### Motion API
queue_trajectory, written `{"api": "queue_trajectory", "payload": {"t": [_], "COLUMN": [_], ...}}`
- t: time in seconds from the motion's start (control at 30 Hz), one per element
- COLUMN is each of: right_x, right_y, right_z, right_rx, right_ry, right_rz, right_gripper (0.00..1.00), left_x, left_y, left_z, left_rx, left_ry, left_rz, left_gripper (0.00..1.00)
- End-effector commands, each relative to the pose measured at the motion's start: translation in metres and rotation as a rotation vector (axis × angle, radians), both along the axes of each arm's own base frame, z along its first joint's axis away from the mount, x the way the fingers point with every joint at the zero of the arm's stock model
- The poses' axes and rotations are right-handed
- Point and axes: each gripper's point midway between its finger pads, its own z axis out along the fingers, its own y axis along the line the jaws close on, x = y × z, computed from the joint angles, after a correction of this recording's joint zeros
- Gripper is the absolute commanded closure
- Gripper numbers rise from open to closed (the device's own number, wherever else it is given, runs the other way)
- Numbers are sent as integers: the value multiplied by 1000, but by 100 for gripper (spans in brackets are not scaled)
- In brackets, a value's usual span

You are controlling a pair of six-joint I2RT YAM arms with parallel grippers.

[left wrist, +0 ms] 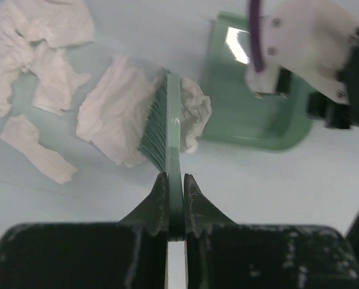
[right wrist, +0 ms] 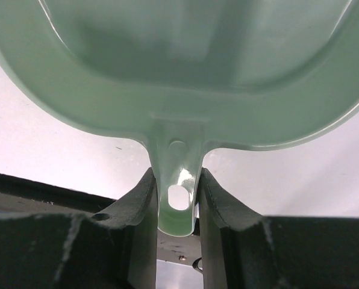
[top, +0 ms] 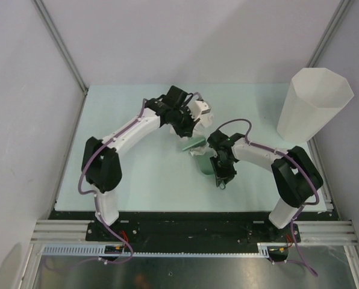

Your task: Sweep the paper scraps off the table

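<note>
My left gripper is clamped tight on the brush, whose long axis runs straight ahead from the jaws. The paper scraps lie on the table just ahead. Roughly five are left of the brush, some overlapping. One touches its right side, toward the dustpan ahead-right. The left arm is nearer them. My right gripper pinches the dustpan's handle. Count: one brush, one dustpan, one bin.

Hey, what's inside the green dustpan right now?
The dustpan shows a bare floor with only a glare. Its right side is hidden behind the right arm. The paper scraps lie outside it, beside the brush.
</note>
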Motion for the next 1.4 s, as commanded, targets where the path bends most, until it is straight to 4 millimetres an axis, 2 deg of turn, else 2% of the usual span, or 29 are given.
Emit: {"api": "queue_trajectory", "payload": {"t": [0.0, 0.2, 0.27, 0.33, 0.47, 0.6, 0.63, 0.7, 0.77, 0.87, 0.97, 1.07, 1.13, 1.23, 1.27, 1.37], "right_x": [-4, -38, -49, -58, -67, -56, -53, -43, -31, -17, 1, 15, 24, 26, 25, 21], "right_y": [9, 13, 13, 12, 12, 17, 17, 19, 19, 22, 29, 34, 27, 15, 10, 2], "right_z": [5, 19, 21, 23, 28, 23, 20, 11, 6, -5, -6, 1, 11, 24, 33, 53], "right_rx": [-10, -34, -51, -67, -65, -39, -37, -38, -45, -72, -79, -60, -76, -101, -99, -83], "right_ry": [-8, 41, 56, 74, 93, 69, 64, 55, 28, -6, -60, -108, -152, -179, -192, -214], "right_rz": [62, 117, 129, 140, 159, 170, 173, 176, 183, 216, 221, 208, 183, 171, 169, 163], "right_gripper": [100, 100, 100, 100, 100, 100, 100, 100, 100, 100, 100, 100, 100, 100, 100, 100], "left_x": [-59, -69, -66, -57, -29, -6, -3, -2, -6, -24, -41, -51, -50, -36, -29, -6], "left_y": [11, 21, 27, 36, 61, 80, 81, 80, 76, 61, 48, 44, 46, 60, 66, 93], "left_z": [35, 78, 91, 95, 81, 60, 49, 40, 31, 27, 22, 26, 34, 47, 49, 61], "left_rx": [-97, -194, -219, -203, -116, -76, -62, -54, -62, -115, -129, -166, -171, -165, -156, -142], "left_ry": [81, 62, 42, 12, -30, 8, 34, 62, 101, 170, 201, 228, 203, 150, 136, 76], "left_rz": [-105, -75, -54, -17, 100, 196, 207, 213, 200, 126, 55, 22, 29, 91, 128, 231], "left_gripper": [100, 100, 100, 100, 100, 100, 100, 100, 100, 100, 100, 100, 100, 100, 100, 100]}}
